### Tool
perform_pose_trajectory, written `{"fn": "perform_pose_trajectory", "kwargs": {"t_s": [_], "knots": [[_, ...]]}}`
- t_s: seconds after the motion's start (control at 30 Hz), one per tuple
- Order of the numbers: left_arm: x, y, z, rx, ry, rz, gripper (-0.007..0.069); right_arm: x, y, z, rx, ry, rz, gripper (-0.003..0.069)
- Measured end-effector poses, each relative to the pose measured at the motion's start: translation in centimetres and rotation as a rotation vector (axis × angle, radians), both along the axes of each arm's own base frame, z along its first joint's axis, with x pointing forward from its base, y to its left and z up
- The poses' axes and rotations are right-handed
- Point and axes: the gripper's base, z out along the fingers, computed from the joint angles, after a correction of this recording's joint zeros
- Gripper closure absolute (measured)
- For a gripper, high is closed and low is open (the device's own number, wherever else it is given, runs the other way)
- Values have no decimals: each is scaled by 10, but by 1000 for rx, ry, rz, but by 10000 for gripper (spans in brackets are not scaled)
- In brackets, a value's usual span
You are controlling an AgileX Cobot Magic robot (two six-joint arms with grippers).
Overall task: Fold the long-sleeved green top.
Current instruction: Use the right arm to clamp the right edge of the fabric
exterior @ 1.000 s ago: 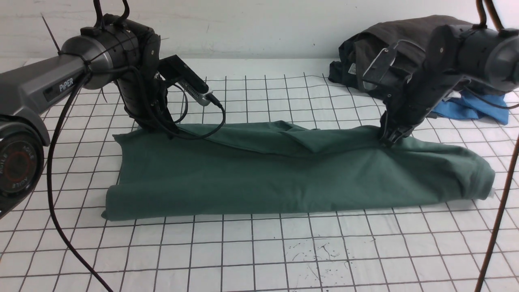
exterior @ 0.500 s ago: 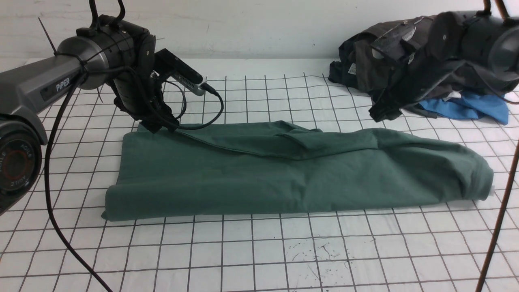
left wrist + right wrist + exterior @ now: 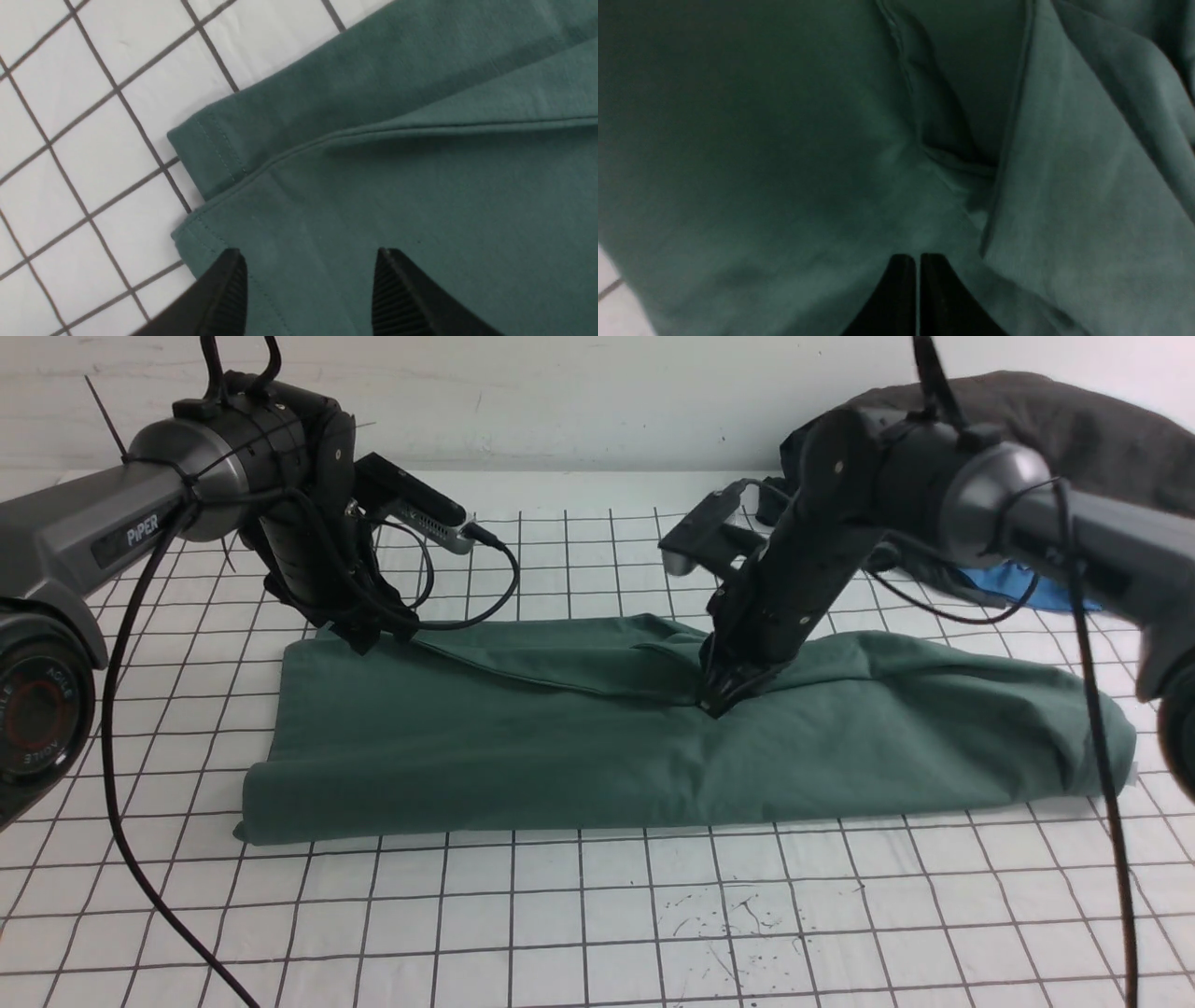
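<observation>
Bare gridded table (image 3: 597, 915) fronts the green long-sleeved top (image 3: 560, 756); a dark clothes heap (image 3: 1102, 415) blocks the far right corner.

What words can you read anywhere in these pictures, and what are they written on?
"PiPER": white letters on the grey left arm.
Letters around the red ring on the base joint at the left edge: too blurred to read for sure.
Green top: no words or numbers show on it in any view.
</observation>
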Motion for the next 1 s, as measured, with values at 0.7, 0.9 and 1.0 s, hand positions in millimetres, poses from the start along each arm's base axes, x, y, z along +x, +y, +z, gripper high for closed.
{"fn": "perform_pose_trajectory", "kwargs": {"t_s": [0.7, 0.9, 1.0], "knots": [[0, -2, 0, -25, 4, 7, 282, 64, -32, -2, 226, -388, -570, 673], [0, -2, 0, -25, 4, 7, 282, 75, -50, 35, 224, -415, -621, 673], [0, -2, 0, -28, 5, 8, 290, 72, -52, 65, 192, -413, -606, 673]]}}
